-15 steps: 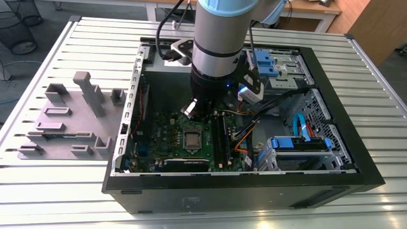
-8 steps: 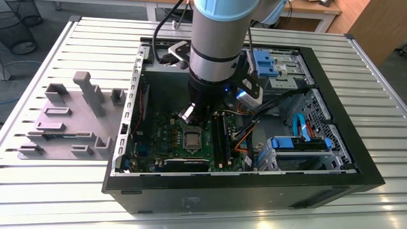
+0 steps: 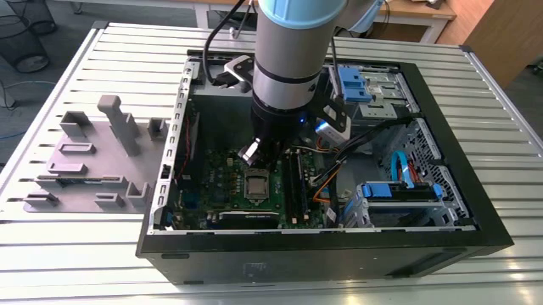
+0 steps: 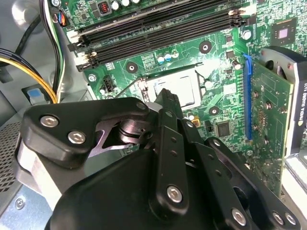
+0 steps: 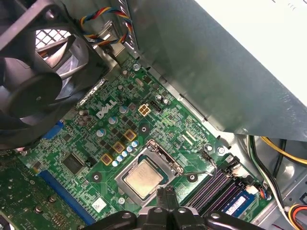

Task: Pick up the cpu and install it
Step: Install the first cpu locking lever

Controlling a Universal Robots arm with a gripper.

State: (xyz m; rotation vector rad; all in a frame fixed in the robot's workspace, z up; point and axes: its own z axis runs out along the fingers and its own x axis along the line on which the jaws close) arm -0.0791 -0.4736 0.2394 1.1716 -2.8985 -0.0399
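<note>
Cpu [image 5: 145, 178] seated flat in socket on motherboard [image 5: 72, 143]. Gripper [image 5: 164, 194] just above it, jaws together, empty. You lift straight, avoid nudging chip.

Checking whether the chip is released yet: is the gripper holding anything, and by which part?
Nothing is held. The cpu lies in its socket on the motherboard; the gripper sits above it.

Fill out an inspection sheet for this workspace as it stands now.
Surface: slatted metal table, holding an open computer case.
Job's things: cpu lying in its socket on the green motherboard.
Clutter: grey fixture blocks at the exterior view's left.
Grippers: gripper close above the cpu, holding nothing.
Cables: yellow and black wires; blue cable.
Surroundings: case fan; wire bin.
</note>
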